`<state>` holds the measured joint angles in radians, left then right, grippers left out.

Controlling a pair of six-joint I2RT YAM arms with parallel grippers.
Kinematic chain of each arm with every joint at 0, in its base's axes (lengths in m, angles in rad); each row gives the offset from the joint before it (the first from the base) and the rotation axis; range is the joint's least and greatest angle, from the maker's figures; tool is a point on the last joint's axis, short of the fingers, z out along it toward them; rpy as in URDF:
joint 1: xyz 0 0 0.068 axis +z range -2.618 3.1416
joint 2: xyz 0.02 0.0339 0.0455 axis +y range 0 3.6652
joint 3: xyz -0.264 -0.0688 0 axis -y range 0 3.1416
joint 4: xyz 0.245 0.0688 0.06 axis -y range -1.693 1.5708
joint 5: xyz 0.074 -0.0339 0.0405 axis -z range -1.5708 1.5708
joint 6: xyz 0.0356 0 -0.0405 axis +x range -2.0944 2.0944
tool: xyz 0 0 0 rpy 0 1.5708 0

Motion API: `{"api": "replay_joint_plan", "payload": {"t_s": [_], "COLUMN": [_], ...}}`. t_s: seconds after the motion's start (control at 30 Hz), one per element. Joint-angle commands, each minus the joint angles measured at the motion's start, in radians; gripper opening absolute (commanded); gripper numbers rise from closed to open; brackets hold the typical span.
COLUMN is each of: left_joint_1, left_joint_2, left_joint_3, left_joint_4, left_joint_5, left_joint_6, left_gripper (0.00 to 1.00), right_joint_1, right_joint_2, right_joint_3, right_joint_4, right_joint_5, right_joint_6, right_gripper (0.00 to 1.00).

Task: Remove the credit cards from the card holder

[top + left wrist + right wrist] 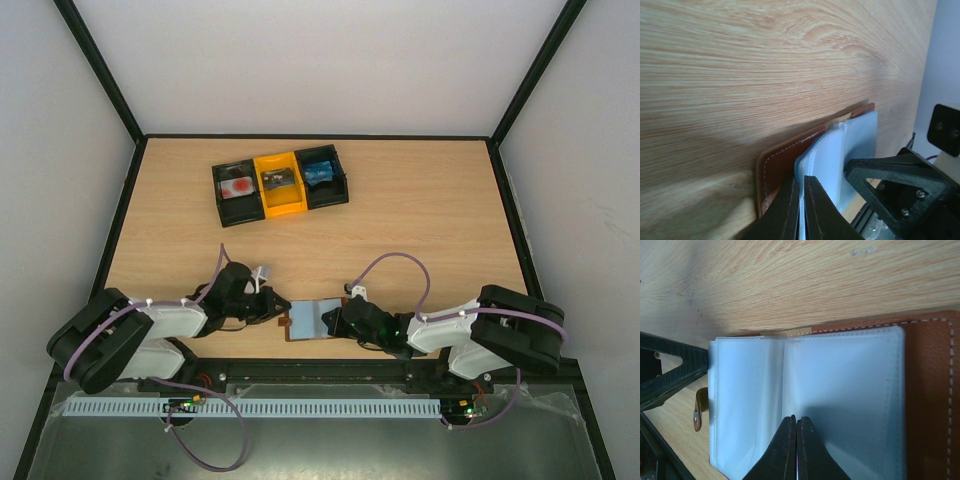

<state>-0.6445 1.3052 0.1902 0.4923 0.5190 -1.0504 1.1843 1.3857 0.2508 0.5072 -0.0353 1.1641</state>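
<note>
So the table (420, 200) is a light wood-grain top, boxed in by plain white walls (320, 60) with black frame strips along the edges. Way at the far side sits a three-bin tray (281, 209), black-yellow-black, well apart from the action.

The card holder (312, 322) lies open flat near the front edge, right between the two arms. It's reddish-brown leather with pale stitching round the rim, and inside is a stack of cloudy grey-blue plastic sleeves (840, 390), fanned a bit at the spine. A little brown tab (699, 410) pokes out on one side.

The left gripper (801, 182) is at the holder's left edge, fingers nearly pressed together with a thin edge of sleeve nipped between them. The right gripper (796, 421) comes in from the other side, fingers squeezed tight together over the sleeves. Honestly I can't tell if it has a sheet caught in there or not.
</note>
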Motion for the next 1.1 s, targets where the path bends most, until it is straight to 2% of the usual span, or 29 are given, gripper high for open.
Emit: {"api": "replay_joint_plan", "payload": {"t_s": [0.0,0.2,0.33,0.47,0.67,0.93,1.07], "left_joint_1": [-0.018,-0.036,-0.055,-0.073,-0.083,-0.099,-0.098], "left_joint_2": [0.003,0.027,0.070,0.098,0.091,0.132,0.142], "left_joint_3": [0.005,0.010,0.008,0.011,0.050,0.081,0.121], "left_joint_4": [0.092,0.095,0.126,0.142,0.057,0.140,0.040], "left_joint_5": [0.024,0.003,-0.003,-0.028,-0.117,-0.071,-0.123], "left_joint_6": [-0.046,-0.043,-0.044,-0.046,-0.001,-0.029,0.012], "left_gripper": [0.13,0.26,0.27,0.18,0.03,0.02,0.02], "right_joint_1": [0.005,0.005,0.005,0.005,0.005,0.005,0.005], "right_joint_2": [-0.019,-0.032,-0.040,-0.044,-0.043,-0.001,-0.006], "right_joint_3": [-0.027,-0.041,-0.052,-0.054,-0.054,-0.049,-0.001], "right_joint_4": [0.018,0.026,0.031,0.034,0.037,0.071,-0.007], "right_joint_5": [0.047,0.055,0.062,0.067,0.075,0.095,0.178], "right_joint_6": [0.017,0.024,0.029,0.033,0.035,0.042,-0.004], "right_gripper": [0.02,0.02,0.02,0.02,0.02,0.02,0.02]}}
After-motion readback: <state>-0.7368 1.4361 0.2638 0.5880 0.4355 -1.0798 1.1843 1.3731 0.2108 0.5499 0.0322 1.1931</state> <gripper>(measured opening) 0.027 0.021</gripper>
